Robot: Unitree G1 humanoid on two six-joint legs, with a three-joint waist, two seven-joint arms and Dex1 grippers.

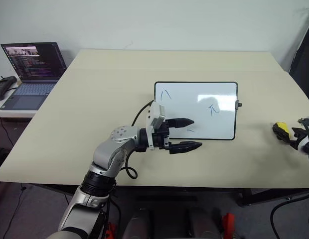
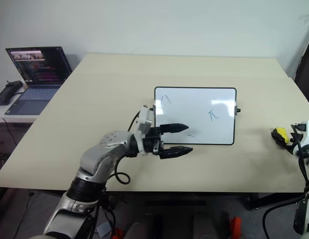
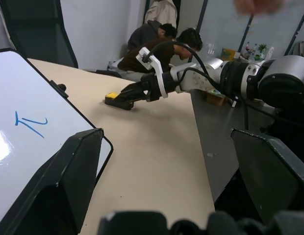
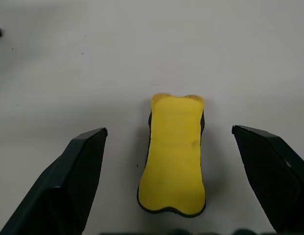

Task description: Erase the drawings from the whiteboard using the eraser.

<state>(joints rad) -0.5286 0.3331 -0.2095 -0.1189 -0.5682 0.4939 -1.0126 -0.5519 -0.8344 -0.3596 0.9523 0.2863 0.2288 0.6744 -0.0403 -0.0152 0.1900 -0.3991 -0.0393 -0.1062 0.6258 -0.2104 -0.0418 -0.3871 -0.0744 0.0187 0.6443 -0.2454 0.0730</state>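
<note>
Eraser [image 4: 174,156] looks light and squishy, at 12 o'clock between the wide-spread right gripper [image 4: 174,183] fingers; pinch its narrow waist.

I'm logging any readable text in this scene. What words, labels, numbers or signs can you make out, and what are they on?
No text here can be read.
Laptop screen: lines of text, too small to read.
Whiteboard: only blue drawings, squiggles and strokes, no letters or numbers.
Eraser: plain yellow, no label visible.
Left gripper and right gripper: no markings legible.
</note>
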